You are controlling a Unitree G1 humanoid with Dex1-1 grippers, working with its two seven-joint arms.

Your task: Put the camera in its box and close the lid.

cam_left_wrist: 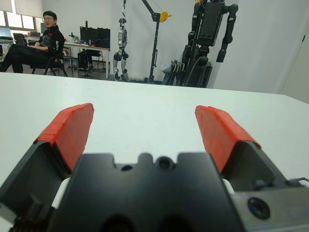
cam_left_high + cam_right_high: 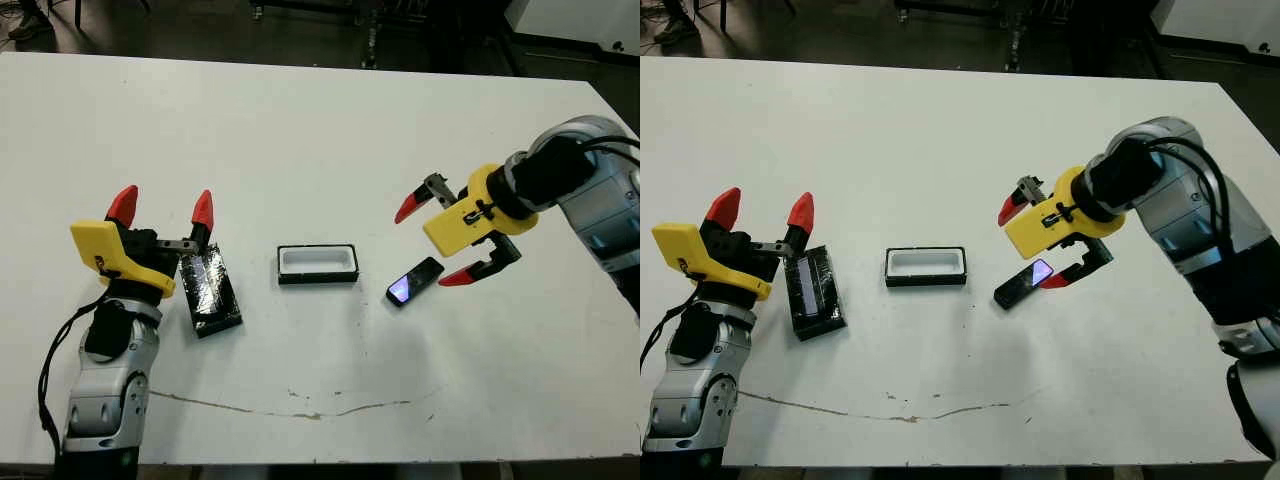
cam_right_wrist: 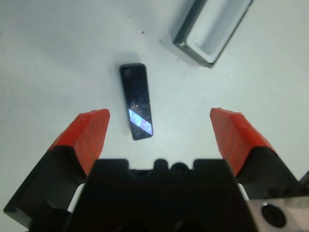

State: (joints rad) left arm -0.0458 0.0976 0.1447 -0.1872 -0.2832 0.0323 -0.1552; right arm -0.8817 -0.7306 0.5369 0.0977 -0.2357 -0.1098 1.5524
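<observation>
The camera (image 2: 414, 281), a thin black slab with a blue-violet shine, lies flat on the white table right of centre. My right gripper (image 2: 428, 242) hovers just above it, open, its two red fingers (image 3: 91, 135) spread wider than the camera (image 3: 136, 101) and nothing held. The box (image 2: 317, 264), a black tray with white lining, sits open at the table's middle, left of the camera. Further left lies the lid (image 2: 209, 290), glossy and crinkly. My left gripper (image 2: 163, 206) stands open beside the lid's far end, empty.
A long thin crack or stain (image 2: 300, 410) runs along the table near its front edge. In the left wrist view a seated person (image 1: 41, 43) and robot stands (image 1: 207, 43) show beyond the table's far edge.
</observation>
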